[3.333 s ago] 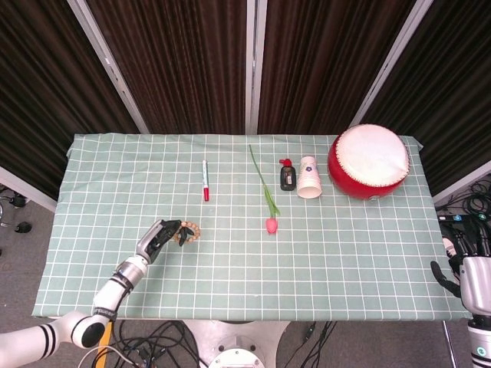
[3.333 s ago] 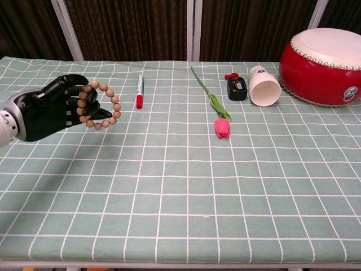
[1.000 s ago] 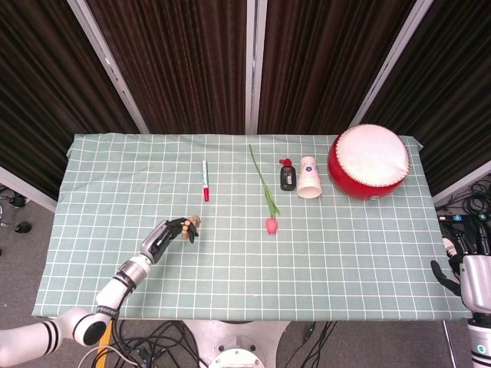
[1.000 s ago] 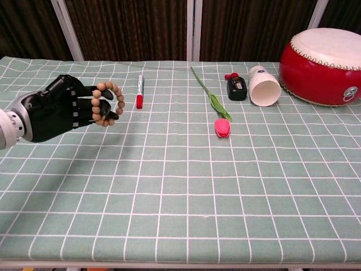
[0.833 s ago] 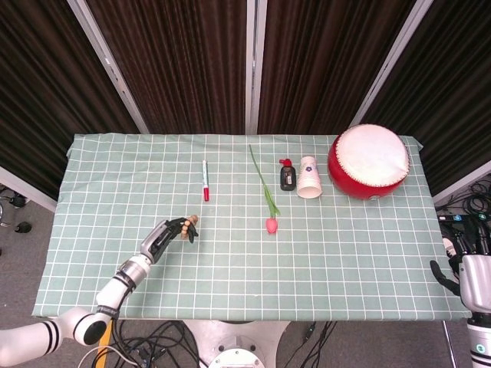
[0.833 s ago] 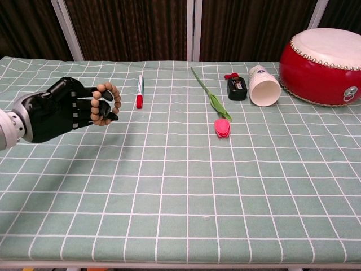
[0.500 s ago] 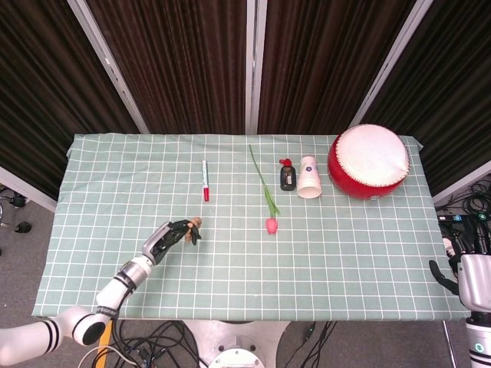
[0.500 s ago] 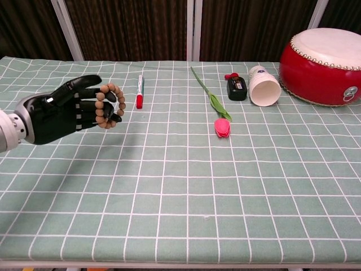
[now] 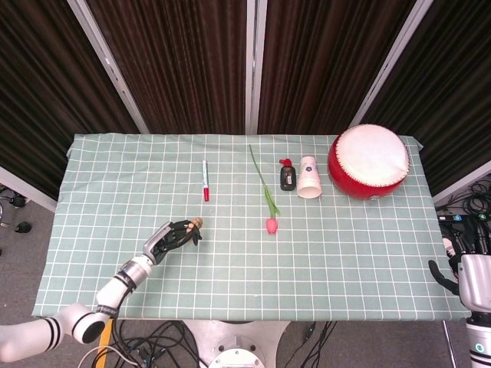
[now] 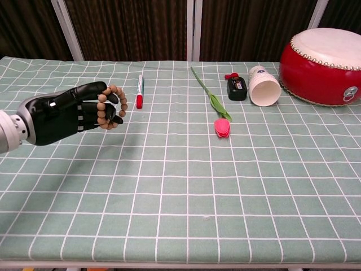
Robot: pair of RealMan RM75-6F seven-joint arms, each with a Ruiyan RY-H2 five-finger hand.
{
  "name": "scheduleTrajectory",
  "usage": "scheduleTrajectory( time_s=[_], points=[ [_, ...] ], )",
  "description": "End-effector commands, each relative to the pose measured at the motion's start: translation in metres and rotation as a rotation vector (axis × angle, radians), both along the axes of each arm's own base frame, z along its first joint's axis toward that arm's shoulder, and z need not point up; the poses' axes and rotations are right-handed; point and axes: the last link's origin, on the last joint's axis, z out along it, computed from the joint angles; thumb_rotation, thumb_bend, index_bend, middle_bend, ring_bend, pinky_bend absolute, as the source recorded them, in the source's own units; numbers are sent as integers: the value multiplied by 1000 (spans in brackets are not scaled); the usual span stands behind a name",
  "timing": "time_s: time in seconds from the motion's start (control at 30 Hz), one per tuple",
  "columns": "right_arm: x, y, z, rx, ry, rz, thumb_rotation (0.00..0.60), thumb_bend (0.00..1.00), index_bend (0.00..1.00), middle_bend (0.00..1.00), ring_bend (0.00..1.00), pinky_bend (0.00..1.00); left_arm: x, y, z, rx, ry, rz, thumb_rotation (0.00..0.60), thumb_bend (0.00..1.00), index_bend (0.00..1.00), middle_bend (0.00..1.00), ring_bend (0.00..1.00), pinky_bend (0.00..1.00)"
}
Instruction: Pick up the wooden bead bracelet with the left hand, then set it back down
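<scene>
- Wooden bead bracelet (image 10: 111, 106) hangs off my left hand's fingertips, ring upright, above the tablecloth (image 10: 186, 169), not touching it as far as I can tell.
- Left hand (image 10: 70, 114) pinches it, bracelet on the hand's far-right end, near the red marker (image 10: 139, 92).
- Setting it down needs a straight drop.
- Right hand (image 9: 460, 277) is well apart at the table's right edge; I cannot tell its state.

A table (image 9: 345, 268) covered by a green cloth with a white grid stands before dark brown pleated curtains (image 9: 184, 69), split by pale metal posts (image 9: 252, 65). Grey floor (image 9: 23, 261) shows at both sides, with black cables (image 9: 153, 337) under the front edge.
</scene>
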Motion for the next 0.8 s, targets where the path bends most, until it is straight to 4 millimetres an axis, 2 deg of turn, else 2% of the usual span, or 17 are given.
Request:
scheduleTrajectory(
  time_s=[0.03, 0.33, 0.5, 0.8],
  points=[
    [0, 0, 0, 1, 0, 0, 600, 178, 200, 298, 0, 7, 0, 0, 0, 3, 1, -1, 398, 380, 492, 588, 372, 88],
    [0, -1, 0, -2, 0, 4, 600, 181, 200, 298, 0, 7, 0, 0, 0, 13, 4, 0, 426, 386, 495, 602, 372, 89],
    [0, 0, 0, -4, 0, 4, 600, 178, 200, 298, 0, 7, 0, 0, 0, 15, 3, 6, 475, 455, 496, 604, 372, 90],
    [1, 0, 0, -5, -1, 5, 600, 179, 200, 300, 0, 7, -1, -1, 0, 15, -4, 13, 475, 484, 506, 611, 372, 92]
  ],
)
